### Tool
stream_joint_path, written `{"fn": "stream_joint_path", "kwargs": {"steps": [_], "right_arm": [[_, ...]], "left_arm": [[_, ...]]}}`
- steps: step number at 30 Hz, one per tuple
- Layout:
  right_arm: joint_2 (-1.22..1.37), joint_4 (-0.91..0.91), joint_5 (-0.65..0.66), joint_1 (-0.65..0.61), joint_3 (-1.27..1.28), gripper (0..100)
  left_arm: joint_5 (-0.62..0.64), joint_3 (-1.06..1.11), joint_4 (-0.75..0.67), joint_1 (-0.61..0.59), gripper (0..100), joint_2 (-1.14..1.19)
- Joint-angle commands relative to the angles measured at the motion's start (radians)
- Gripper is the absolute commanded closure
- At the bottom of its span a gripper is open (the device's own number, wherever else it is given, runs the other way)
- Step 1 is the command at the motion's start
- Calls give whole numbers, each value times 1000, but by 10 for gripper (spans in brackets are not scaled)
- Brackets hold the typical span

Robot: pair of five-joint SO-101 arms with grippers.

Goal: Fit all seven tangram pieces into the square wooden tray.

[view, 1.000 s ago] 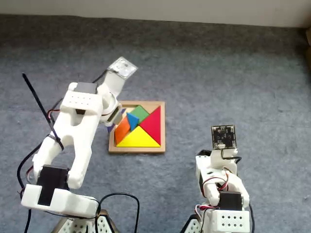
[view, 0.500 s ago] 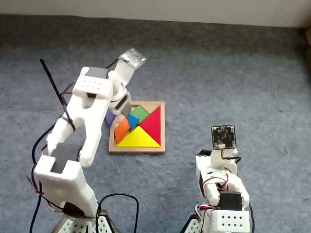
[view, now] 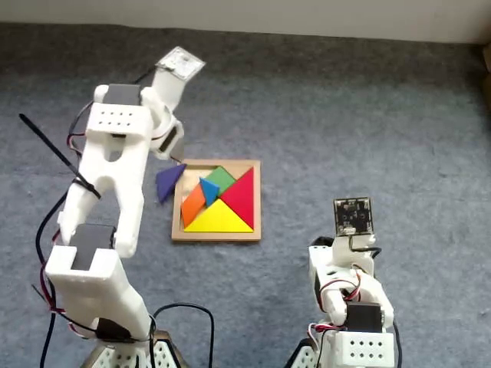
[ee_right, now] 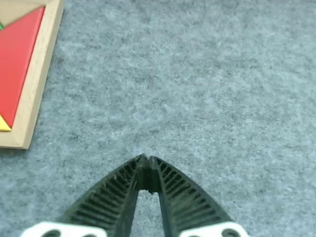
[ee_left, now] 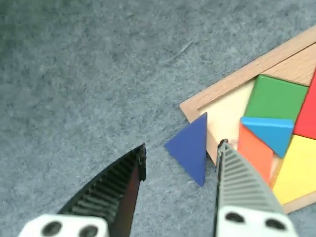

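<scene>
Tangram work on a grey-covered desk [view: 383, 115]: the left hand [ee_left: 182, 146], spread wide and holding nothing, hangs over a dark-blue triangle [ee_left: 192, 148]. The triangle lies at centre left of the high view, against the left rim of the square wooden tray [view: 217, 237]. Whether it leans on the rim or merely touches it cannot be told. Inside the tray sit a yellow triangle [view: 219, 218], a red triangle [view: 240, 195], a green piece [view: 221, 179], a light-blue triangle [view: 209, 188] and an orange piece [view: 193, 203], with bare wood in the upper-left corner. The right hand [ee_right: 146, 159], pressed together and empty, is parked over open desk at lower right, well apart from the tray.

The step in hand appears to be picking up the dark-blue triangle for that bare corner. A good grasp would likely centre the hand on it, one finger on each side, with the tray-side finger kept off the orange piece close by. Once lifted clear of the rim, the triangle would probably need turning until its edges match the corner, then lowering flat. The orange and light-blue pieces look loosely set, so a nudge could spoil the fit.
</scene>
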Motion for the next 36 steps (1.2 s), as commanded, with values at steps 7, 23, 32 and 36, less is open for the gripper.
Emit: {"fn": "stream_joint_path", "kwargs": {"steps": [7, 23, 32, 36], "right_arm": [[-15, -4, -6, 12, 147, 993], [-15, -4, -6, 12, 147, 993], [-15, -4, -6, 12, 147, 993], [-15, -4, -6, 12, 147, 993]], "left_arm": [[-9, -39, -18, -139, 765, 111], [-3, -48, -89, -7, 765, 240], [-2, -48, -89, 61, 765, 234], [-2, -48, -89, 90, 765, 234]]}}
